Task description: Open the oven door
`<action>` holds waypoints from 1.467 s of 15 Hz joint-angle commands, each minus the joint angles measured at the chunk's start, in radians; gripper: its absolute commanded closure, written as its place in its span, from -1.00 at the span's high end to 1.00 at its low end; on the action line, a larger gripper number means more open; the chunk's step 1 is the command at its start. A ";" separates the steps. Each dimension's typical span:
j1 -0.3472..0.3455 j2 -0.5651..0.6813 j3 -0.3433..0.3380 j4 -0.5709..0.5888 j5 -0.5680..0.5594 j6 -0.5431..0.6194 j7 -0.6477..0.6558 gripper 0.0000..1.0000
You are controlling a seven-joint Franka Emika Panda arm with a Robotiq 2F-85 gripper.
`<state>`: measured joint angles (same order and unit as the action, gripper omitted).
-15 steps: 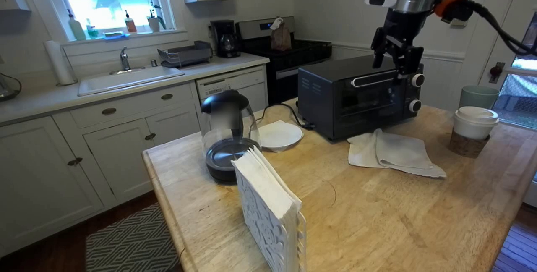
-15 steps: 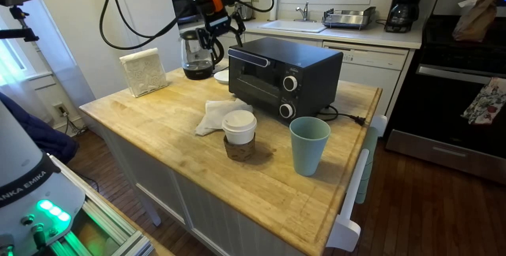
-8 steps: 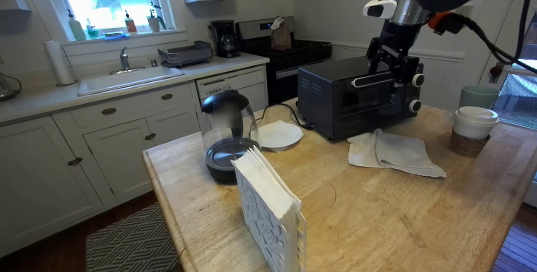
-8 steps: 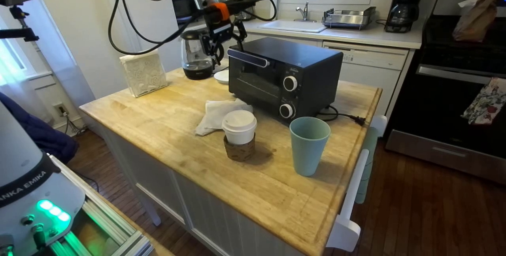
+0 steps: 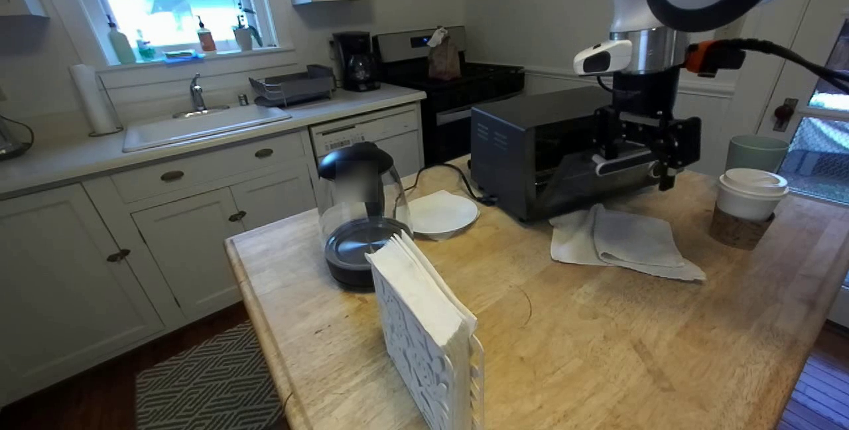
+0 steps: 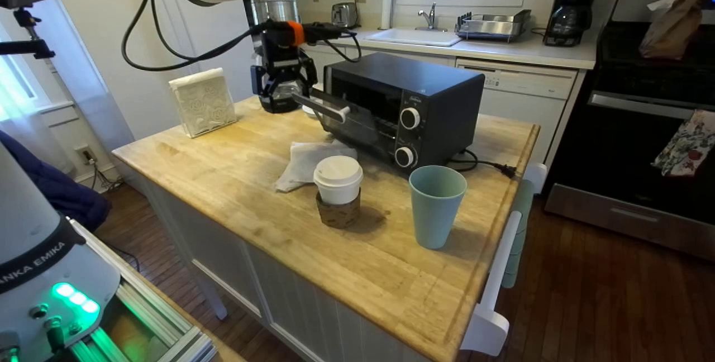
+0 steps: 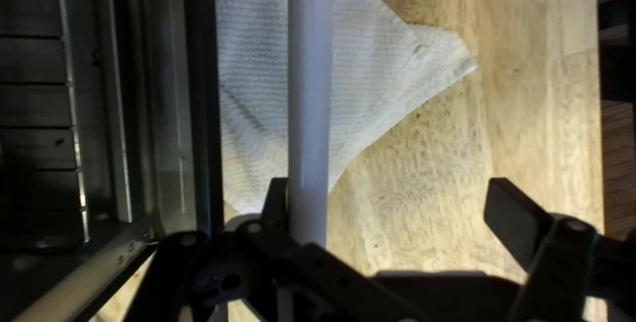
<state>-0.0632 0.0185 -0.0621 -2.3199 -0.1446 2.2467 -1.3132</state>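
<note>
The oven door (image 5: 574,181) hangs partway open on the front of the toaster oven (image 6: 431,113), hinged low and slanting outward, short of level; in the wrist view the wire rack (image 7: 68,82) inside the oven shows behind it. Its handle bar (image 7: 310,88) stands off from the door, long axis running along the oven's front.

The fingers (image 7: 514,220) reach down astride that bar, close to the end farther from the oven's knobs (image 6: 409,118). They are spread wide, clamped on nothing: one sits in the gap on the oven side, just beside the bar and perhaps touching it, while its partner is well apart from the bar, on the side away from the oven.

The coming move, I judge, turns on that oven-side finger: being behind the bar, it can draw the door away from the oven without any grip. The pull should bend downward with the door's arc, or the finger may ride up over the bar.

On the table (image 5: 564,344), a white cloth (image 5: 627,244) lies in front of the oven. A lidded cup (image 6: 338,180) and a green cup (image 6: 438,205) stand toward the oven's knob end, a kettle (image 5: 358,231) off the opposite end.
</note>
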 commanded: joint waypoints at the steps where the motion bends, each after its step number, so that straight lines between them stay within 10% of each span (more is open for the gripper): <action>1: 0.018 -0.043 0.021 -0.054 -0.016 -0.068 -0.012 1.00; 15: 0.019 -0.231 0.020 -0.313 -0.145 0.441 0.142 1.00; 22: 0.060 -0.248 0.043 -0.315 -0.155 0.354 0.203 1.00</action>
<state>-0.0093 -0.2000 -0.0249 -2.6166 -0.2763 2.5926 -1.1632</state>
